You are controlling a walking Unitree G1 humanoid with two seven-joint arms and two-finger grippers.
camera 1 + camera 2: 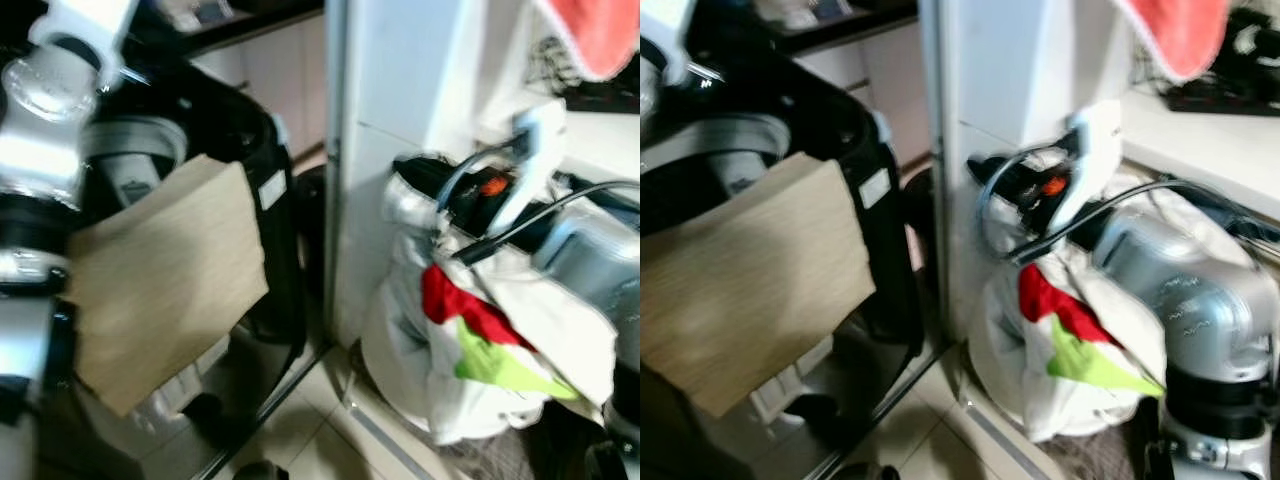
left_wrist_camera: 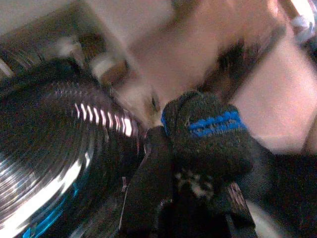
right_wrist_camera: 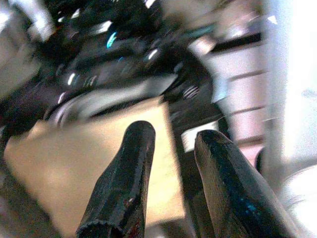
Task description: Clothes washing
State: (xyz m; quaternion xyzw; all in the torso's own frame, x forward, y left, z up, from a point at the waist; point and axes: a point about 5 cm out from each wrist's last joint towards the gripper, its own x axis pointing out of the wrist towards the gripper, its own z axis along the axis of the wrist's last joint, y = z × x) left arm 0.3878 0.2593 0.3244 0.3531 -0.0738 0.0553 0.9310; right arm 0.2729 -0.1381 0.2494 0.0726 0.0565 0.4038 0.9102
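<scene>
Loading is in hand: the left gripper [image 2: 198, 163] clamps a dark sock [image 2: 205, 136] above the washer [image 1: 215, 130] drum; next it must release over the opening. The right gripper [image 3: 171, 183], fingers apart and empty, points at the washer. The laundry bag [image 1: 500, 350] sits beside it

one washing machine [image 1: 200, 130], one tan cloth [image 1: 165, 280], one white laundry bag [image 1: 470, 400], one dark sock [image 2: 208, 134]

Floor: pale tiles [image 1: 300, 425] with dark grout lines, visible at 6 o'clock. A white panel [image 1: 390, 90] rises at 12 o'clock. A white counter [image 1: 1210, 135] runs at 2 o'clock. Beige cabinet fronts [image 1: 270, 75] stand at 11 o'clock. Lighting is bright and even.
</scene>
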